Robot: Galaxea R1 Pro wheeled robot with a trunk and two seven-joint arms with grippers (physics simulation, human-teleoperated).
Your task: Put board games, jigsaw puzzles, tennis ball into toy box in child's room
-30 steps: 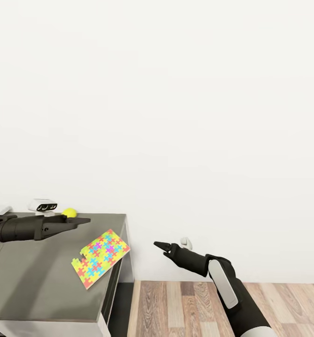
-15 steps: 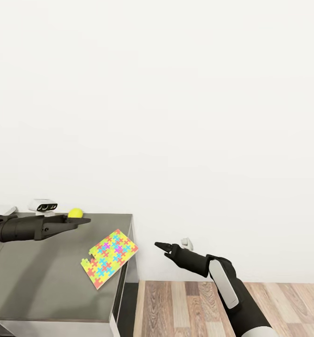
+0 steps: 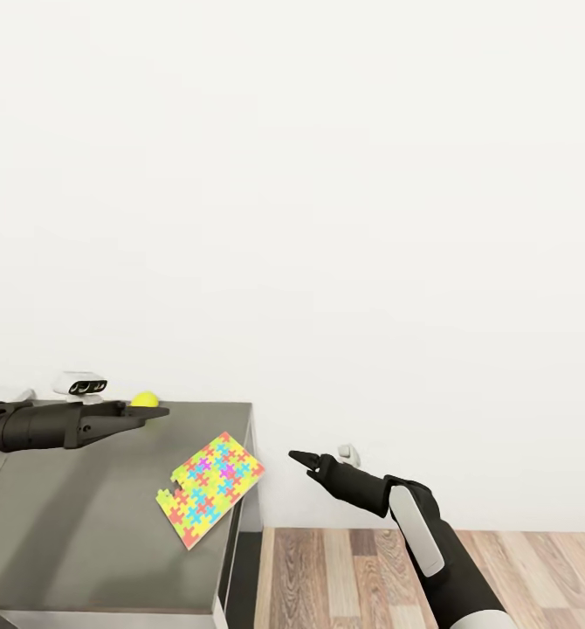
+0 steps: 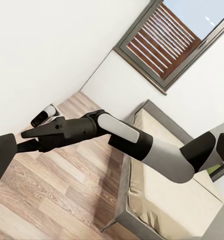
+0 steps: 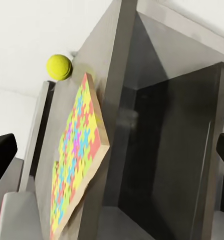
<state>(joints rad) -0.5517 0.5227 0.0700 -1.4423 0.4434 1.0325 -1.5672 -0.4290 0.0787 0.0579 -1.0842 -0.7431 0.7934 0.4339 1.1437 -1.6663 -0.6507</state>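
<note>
Here the dark grey worktop [image 3: 83,524] fills the near left of the head view, its right edge running from the far corner by the white wall [image 3: 327,175] down toward the camera. A jigsaw puzzle [image 3: 209,489] lies flat at that right edge, turned at an angle, one corner just over the lip; the right wrist view shows the same board [image 5: 74,160] on the top with the desk's side panel below it. The tennis ball [image 3: 145,400] sits at the far edge of the worktop, close to the wall, well apart from the puzzle. The left arm's own small white wrist camera with dark lenses [image 3: 81,383] shows to the left of the ball.

The left tool [image 3: 157,411] hovers over the worktop, pointing right, its tip just near of the ball; its fingers are wide open and hold nothing. The right tool [image 3: 296,457] hangs in open air to the right of the desk, above the wood-plank floor [image 3: 354,568] — fingers open, empty. Between the desk's edge and the right arm there is bare floor. The left wrist view takes in the bed [image 4: 157,200] and a slatted window [image 4: 167,40].
</note>
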